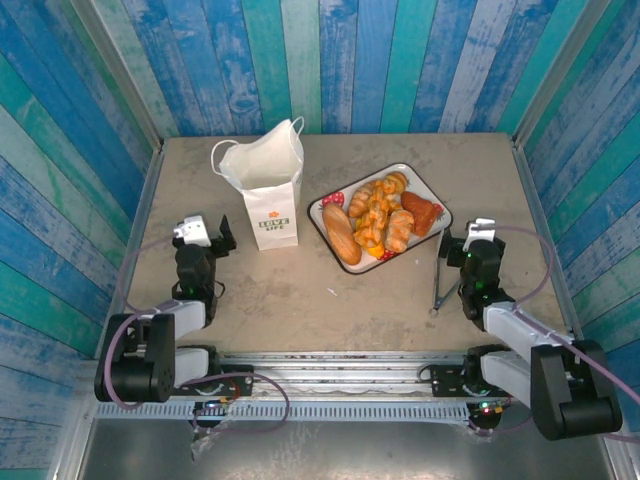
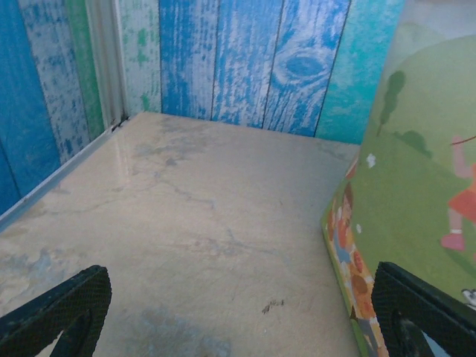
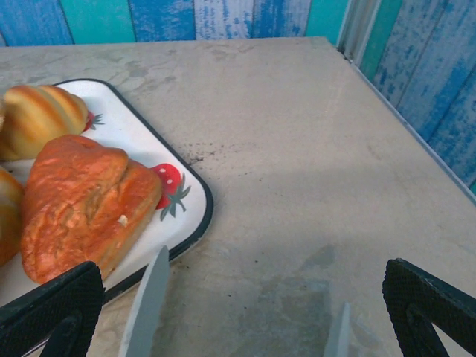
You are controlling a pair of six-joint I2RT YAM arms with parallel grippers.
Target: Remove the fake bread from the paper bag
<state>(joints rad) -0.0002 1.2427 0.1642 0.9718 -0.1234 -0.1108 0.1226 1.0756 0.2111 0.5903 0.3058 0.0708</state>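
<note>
Left gripper [image 1: 208, 236]: I see its jaws spread wide with nothing between them, low over the table [image 1: 300, 300], just left of the paper bag [image 1: 271, 190].
Right gripper [image 1: 468, 242]: jaws equally wide, gripping nothing; the two arms of the metal tongs [image 1: 440, 283] lie between its fingers [image 3: 52, 306], apart from both.
Edges and room: I have bare tabletop from the left gripper to the plank wall [image 2: 223, 59] and its metal corner rail. There is open table from the tray's rim [image 3: 199, 195] to the right wall.
Bag: one, upright, mouth open, handles up, logo facing me. I cannot tell what is inside.
Fake bread [image 1: 378, 213]: piled on the one strawberry-print tray, just right of the bag.
Count: one tan loaf [image 1: 341, 235] at the tray's near-left, one reddish-brown roll [image 3: 80, 202] at its right corner, several croissants [image 1: 392, 184] heaped between them, too overlapped for a firm number.
In the way: the bag's printed side crowds my left gripper's right finger; the tongs sit just left of my right arm.
</note>
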